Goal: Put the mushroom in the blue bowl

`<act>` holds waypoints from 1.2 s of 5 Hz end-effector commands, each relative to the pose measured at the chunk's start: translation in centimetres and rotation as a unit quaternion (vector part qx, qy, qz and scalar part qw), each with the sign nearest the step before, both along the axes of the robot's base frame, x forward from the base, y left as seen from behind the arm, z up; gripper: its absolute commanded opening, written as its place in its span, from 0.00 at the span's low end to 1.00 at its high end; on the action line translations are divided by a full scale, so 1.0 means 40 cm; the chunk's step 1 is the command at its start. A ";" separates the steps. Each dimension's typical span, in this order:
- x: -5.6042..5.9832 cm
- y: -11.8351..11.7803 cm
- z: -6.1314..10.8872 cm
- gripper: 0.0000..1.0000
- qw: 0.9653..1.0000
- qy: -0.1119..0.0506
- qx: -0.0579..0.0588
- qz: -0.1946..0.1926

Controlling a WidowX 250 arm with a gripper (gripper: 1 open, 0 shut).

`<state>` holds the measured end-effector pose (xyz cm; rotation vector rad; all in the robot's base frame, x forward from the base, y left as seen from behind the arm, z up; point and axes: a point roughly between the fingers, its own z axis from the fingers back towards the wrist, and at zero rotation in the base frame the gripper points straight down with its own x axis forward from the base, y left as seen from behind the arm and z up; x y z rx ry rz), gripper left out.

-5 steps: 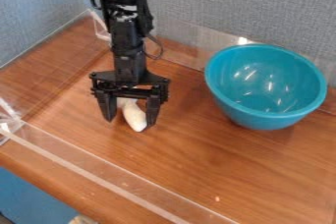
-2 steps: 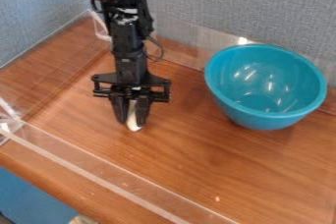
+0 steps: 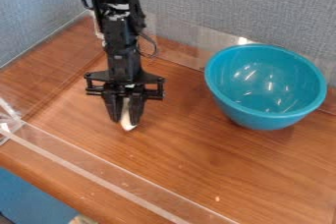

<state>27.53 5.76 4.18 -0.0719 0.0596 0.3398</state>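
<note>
Gripper (image 3: pixel 126 116) points straight down over the wooden counter (image 3: pixel 79 81), fingers pinched tight on the mushroom (image 3: pixel 128 121), cream stem showing between the tips, low at the counter surface. Blue bowl (image 3: pixel 266 86) sits well apart to the right.

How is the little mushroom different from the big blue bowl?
The mushroom is tiny and cream-white; the blue bowl is far bigger and glossy teal. The mushroom is pinched in the pincer; the bowl sits free and empty, off to the right. Both are on the wooden table.
</note>
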 end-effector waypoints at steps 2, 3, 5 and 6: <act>0.008 0.015 0.051 0.00 0.999 -0.032 0.006 0.008; 0.008 0.014 0.049 0.00 0.999 -0.030 0.006 0.008; 0.009 0.014 0.047 0.00 1.000 -0.028 0.006 0.007; 0.009 0.014 0.046 0.00 1.000 -0.027 0.005 0.007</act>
